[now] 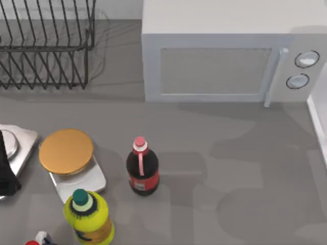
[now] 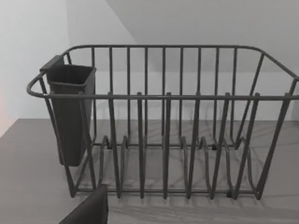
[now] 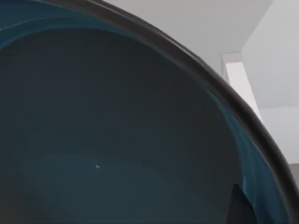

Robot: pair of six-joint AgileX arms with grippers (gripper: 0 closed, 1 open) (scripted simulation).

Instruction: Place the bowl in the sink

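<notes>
**Bowl up close at the right wrist, bench busy below**

The right wrist view is looking straight into the bowl (image 3: 117, 140), its teal-blue inside curving away under a dark rim, pale wall showing beyond the edge. A dark sliver is poking in at one corner of that view, right against the bowl's inner wall; whether the right jaws are clamping the bowl or standing open, I cannot tell from here.

Over to the top view: the grey bench (image 1: 230, 168) is carrying a white microwave (image 1: 230, 56) at the back, with a black wire dish rack (image 1: 46, 46) sitting at the back left. Toward the front left, a golden-orange disc (image 1: 66, 151) is resting on a silver kitchen scale (image 1: 82, 181). Just right of it a cola bottle (image 1: 142, 168) with a red cap is standing upright, and in front of the scale a yellow bottle (image 1: 88, 217) with a green cap is standing too. A silver tray-like object (image 1: 20, 148) is lying at the far left edge, with a dark shape (image 1: 6, 173) of the left arm crossing over it.

The left wrist view is facing the dish rack head on, a dark utensil cup (image 2: 70, 112) hanging on one end of it. A dark piece is edging into that view's border; how the left jaws are standing, I cannot tell.
</notes>
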